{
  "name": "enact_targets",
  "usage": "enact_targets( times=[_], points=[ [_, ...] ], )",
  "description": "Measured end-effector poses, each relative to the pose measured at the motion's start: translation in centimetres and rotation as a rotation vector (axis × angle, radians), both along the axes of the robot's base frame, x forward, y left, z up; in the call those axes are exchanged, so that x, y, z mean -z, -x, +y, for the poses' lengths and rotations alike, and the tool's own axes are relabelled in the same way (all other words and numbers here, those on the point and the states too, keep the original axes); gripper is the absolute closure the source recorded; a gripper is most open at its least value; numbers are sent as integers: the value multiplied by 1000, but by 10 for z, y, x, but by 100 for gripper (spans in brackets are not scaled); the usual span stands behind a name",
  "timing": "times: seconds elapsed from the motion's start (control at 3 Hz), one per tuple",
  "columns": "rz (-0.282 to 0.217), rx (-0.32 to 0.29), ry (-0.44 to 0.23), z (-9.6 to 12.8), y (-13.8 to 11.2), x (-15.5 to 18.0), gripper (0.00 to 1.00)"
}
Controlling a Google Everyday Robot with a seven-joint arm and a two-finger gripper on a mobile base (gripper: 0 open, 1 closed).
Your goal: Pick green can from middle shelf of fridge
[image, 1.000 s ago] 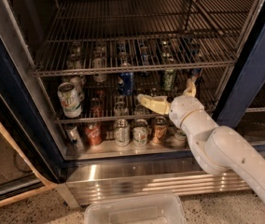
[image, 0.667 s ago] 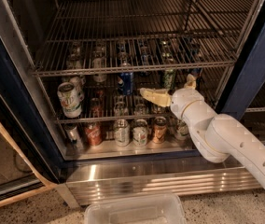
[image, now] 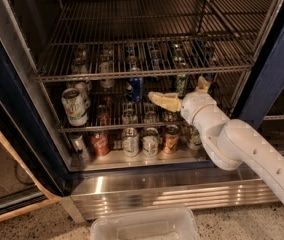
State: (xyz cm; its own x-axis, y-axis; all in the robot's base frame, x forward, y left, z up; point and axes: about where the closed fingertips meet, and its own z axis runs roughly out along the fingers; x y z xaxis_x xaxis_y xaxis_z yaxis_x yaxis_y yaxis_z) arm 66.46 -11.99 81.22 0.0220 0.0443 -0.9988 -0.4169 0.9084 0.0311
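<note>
The gripper [image: 177,88] is inside the fridge [image: 274,74], above the right part of the tabletop [image: 114,127], which here is the middle wire rack. Its fingers [image: 164,102] are spread wide: one points left, low and near the front edge, and the other rises on the right side. Nothing is clamped between them.

The green can [image: 181,84] stands upright on the tabletop near its right edge, set back from the front edge. It appears in the gap between the two spread fingers. Whether either finger touches it cannot be told from this view.

The blue can [image: 134,88] stands near the middle of the tabletop, well to the left of the gripper. The white can with green print [image: 75,106] stands at the front left corner.

As for progress, the reach into the fridge looks done, and the gripper seems lined up with the right can. What is left is most of the real work: settling the fingers around the can, closing on it, lifting it off the rack and drawing it out past the front edge. The can has not yet been picked.
</note>
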Motion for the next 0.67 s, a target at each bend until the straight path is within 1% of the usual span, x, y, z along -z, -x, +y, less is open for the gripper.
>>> enact_targets(
  times=[0.33, 0.67],
  points=[
    [-16, 21, -11, -2, -12, 1, 10],
    [-18, 47, -19, -10, -26, 6, 16]
  ],
)
